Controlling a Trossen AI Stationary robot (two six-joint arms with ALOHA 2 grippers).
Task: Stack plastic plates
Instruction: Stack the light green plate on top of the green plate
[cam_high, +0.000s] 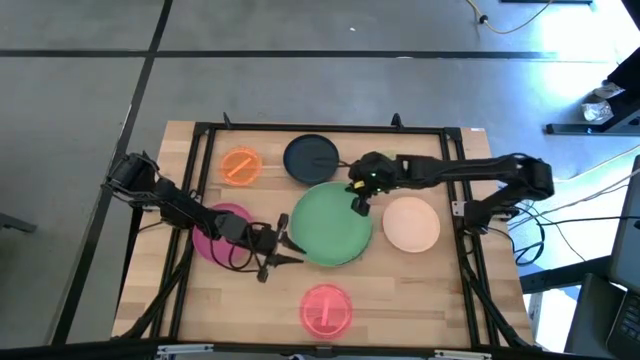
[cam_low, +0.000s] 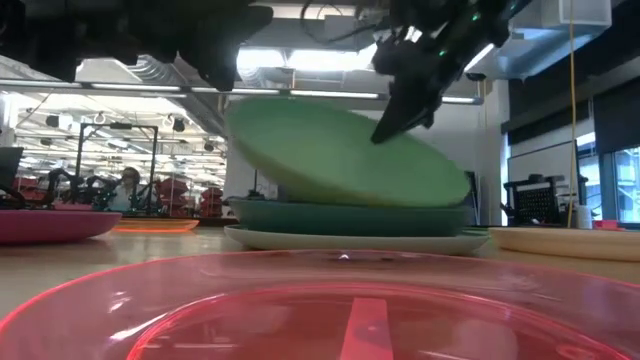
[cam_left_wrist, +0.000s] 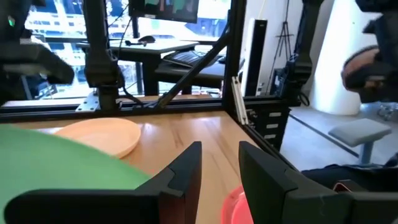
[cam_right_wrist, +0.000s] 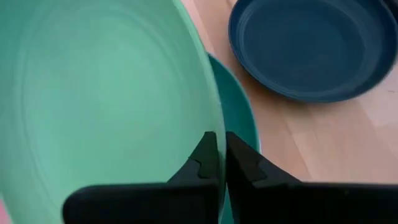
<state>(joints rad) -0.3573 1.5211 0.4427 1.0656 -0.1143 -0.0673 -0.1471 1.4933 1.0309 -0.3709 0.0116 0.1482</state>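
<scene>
A large green plate (cam_high: 328, 228) sits tilted on a teal plate (cam_low: 350, 217), which lies on a pale blue-grey plate (cam_low: 350, 240) at mid-table. My right gripper (cam_high: 358, 205) is shut on the green plate's far-right rim. My left gripper (cam_high: 284, 247) is open beside the green plate's left edge, touching nothing. In the left wrist view the green plate (cam_left_wrist: 56, 171) lies beside that gripper's fingers (cam_left_wrist: 219, 171). The magenta plate (cam_high: 225, 228) lies partly hidden under my left arm. My right gripper pinches the green plate's rim (cam_right_wrist: 213, 118) between its two fingers, one on the inner face and one on the outer. The fingers come slanting down from the far right. The plate is tilted, with its right edge (cam_low: 452, 195) resting on the teal plate and its left side raised.
A navy plate (cam_high: 312, 158) and a small orange plate (cam_high: 240, 166) lie at the far side. A peach plate (cam_high: 411, 224) lies to the right of the stack and a small pink-red plate (cam_high: 326, 309) near the front edge. A black frame (cam_high: 300, 128) borders the table.
</scene>
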